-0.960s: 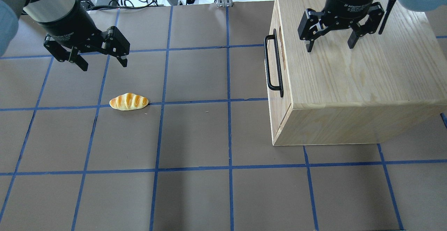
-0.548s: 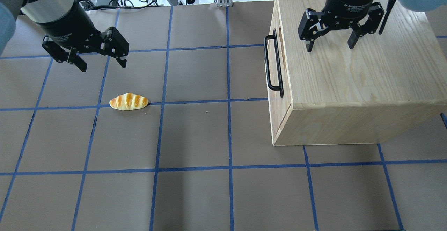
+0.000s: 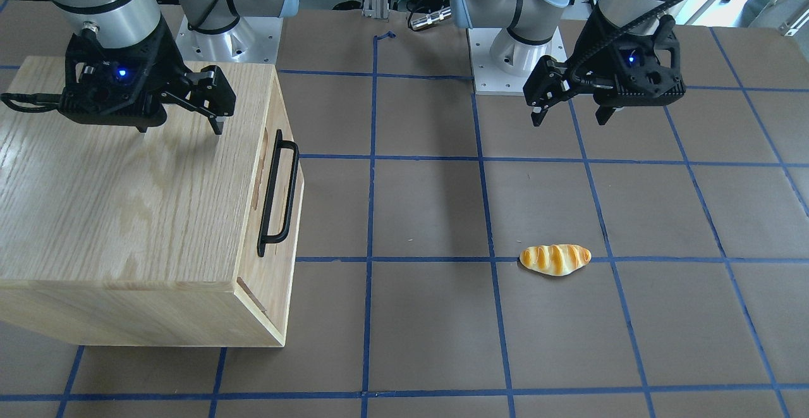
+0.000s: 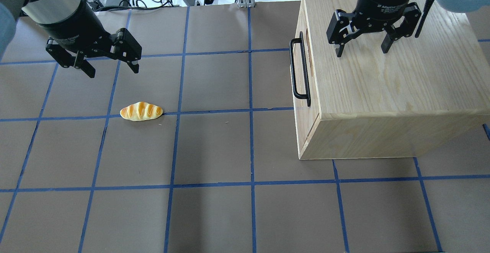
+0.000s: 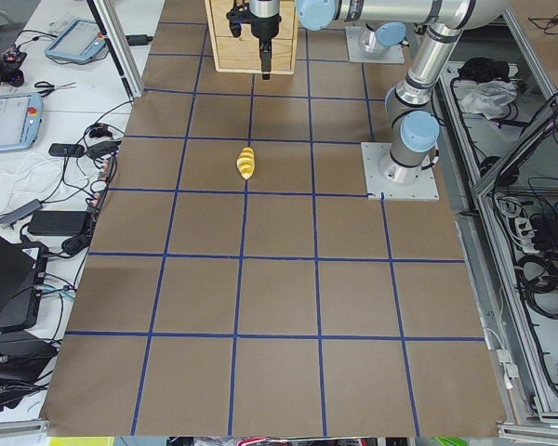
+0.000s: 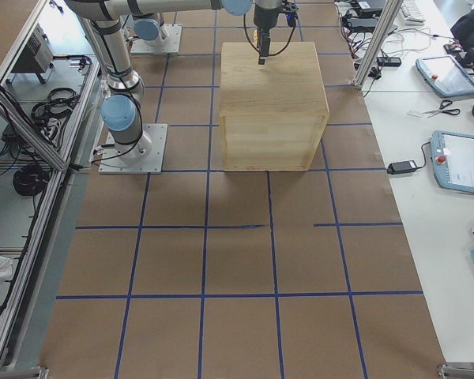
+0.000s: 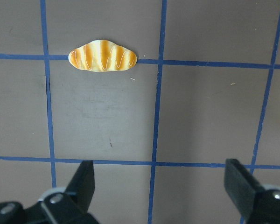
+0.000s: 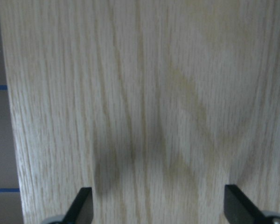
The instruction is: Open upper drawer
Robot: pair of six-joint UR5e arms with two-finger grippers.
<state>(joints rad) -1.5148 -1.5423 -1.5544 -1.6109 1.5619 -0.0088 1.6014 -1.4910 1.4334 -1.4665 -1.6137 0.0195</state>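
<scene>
**Upper drawer shut, both grippers spread and holding nothing**

The cabinet stands on the table, a brown surface crossed by blue tape lines. The upper drawer sits in the cabinet's front face, just under the top board. It is pushed fully in, with its pale panel level with the cabinet's edges. Its 1 long black bar handle stands off the panel and runs parallel to the cabinet's top edge. Both grippers are apart from it.

The right gripper hangs over the cabinet's top board, on the part nearest the robot's bases and set back from the handle edge. Its 2 fingers are spread wide with only wood grain between them. They cast a soft shadow on the board, and the tips look just clear of the wood.

The left gripper is well apart from the cabinet, on the side the handle faces, above bare table. Its 2 fingers are also spread and grip nothing.

A bread roll, golden with pale stripes, lies flat on the table on that same handle side, well apart from the cabinet. One end touches a blue tape line. In the left wrist view it lies ahead of the fingertips, not between them.
</scene>
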